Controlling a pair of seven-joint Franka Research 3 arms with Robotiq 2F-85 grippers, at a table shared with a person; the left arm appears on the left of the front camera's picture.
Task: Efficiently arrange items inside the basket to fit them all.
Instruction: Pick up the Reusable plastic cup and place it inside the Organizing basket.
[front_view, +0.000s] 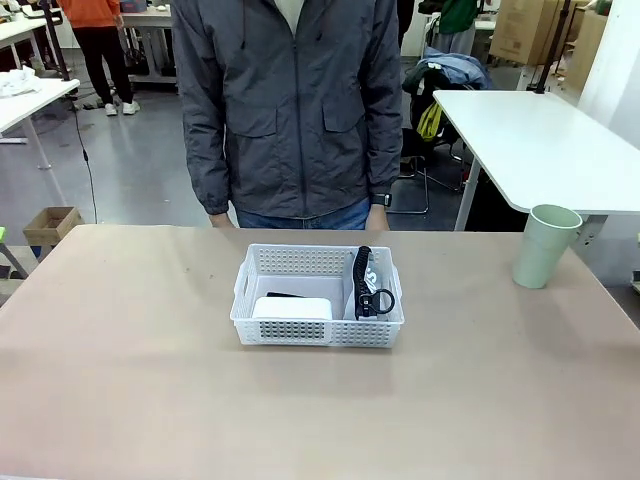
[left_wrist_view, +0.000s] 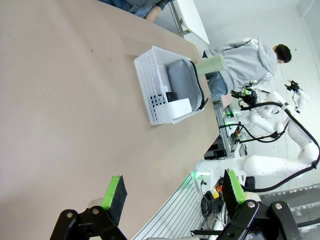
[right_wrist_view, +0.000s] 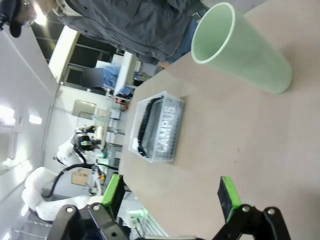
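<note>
The white perforated basket (front_view: 315, 330) sits mid-table before the person. In it a white boxy device (front_view: 292, 308) lies at the front left, with a black stapler (front_view: 288, 295) just behind it. The grey "CAMPUS" pouch (left_wrist_view: 182, 82) stands on edge along the basket's right side, its black strap (front_view: 364, 280) on top. The pale green cup (front_view: 545, 246) stands upright on the table at the far right, outside the basket. My left gripper (left_wrist_view: 172, 193) is open over bare table, far from the basket (left_wrist_view: 156, 85). My right gripper (right_wrist_view: 170, 194) is open, short of the cup (right_wrist_view: 240, 47) and basket (right_wrist_view: 159, 128).
The person stands at the far table edge, hands down at their sides. A second white table (front_view: 540, 140) stands behind right. A cardboard box (front_view: 50, 226) sits on the floor at the far left.
</note>
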